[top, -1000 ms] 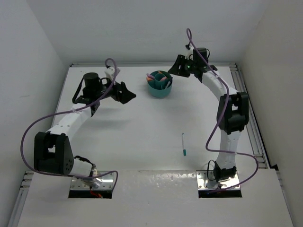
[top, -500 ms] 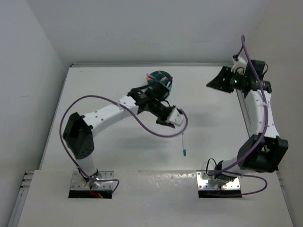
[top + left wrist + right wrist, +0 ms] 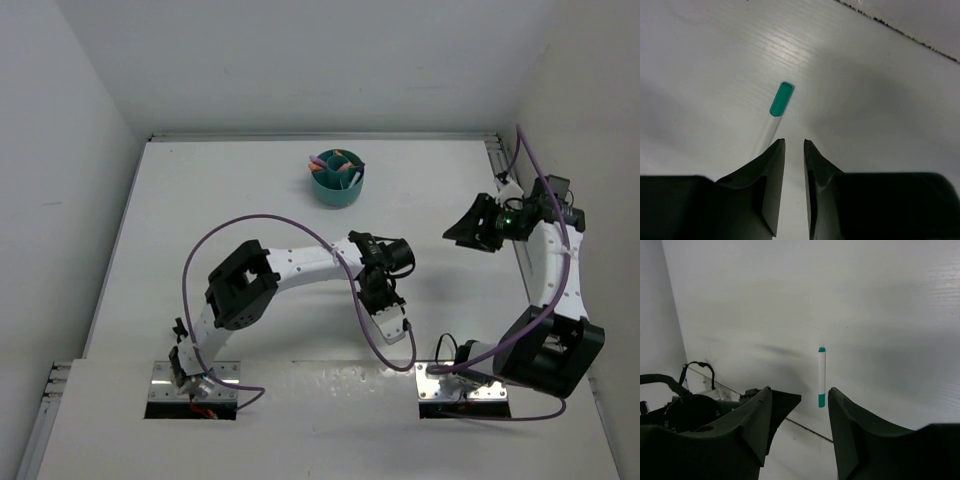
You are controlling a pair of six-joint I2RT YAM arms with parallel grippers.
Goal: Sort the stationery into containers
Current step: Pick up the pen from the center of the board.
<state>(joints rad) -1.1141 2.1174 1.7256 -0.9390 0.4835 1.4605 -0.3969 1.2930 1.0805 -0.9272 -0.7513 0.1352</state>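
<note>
A white pen with a teal cap [image 3: 781, 100] lies on the table. In the left wrist view its body runs down-left and disappears behind my left finger. My left gripper [image 3: 794, 142] hovers low over it, jaws drawn to a narrow gap with only table showing between them. From above, the left gripper [image 3: 380, 295] hides the pen. The teal cup [image 3: 337, 183] stands at the back centre with several small coloured items inside. My right gripper [image 3: 466, 232] hangs open and empty at the right. The right wrist view shows the pen [image 3: 821, 377] far beyond its gripper [image 3: 799, 392].
A metal rail [image 3: 520, 240] runs along the table's right edge beside the right arm. The left arm's purple cable [image 3: 365, 330] loops low near the front, and the seam of the front panel [image 3: 330, 362] lies just behind it.
The left arm swung from the back left to the near centre over the pen, and its jaws closed from wide to a narrow gap. The right arm drew back from the cup to the right.
</note>
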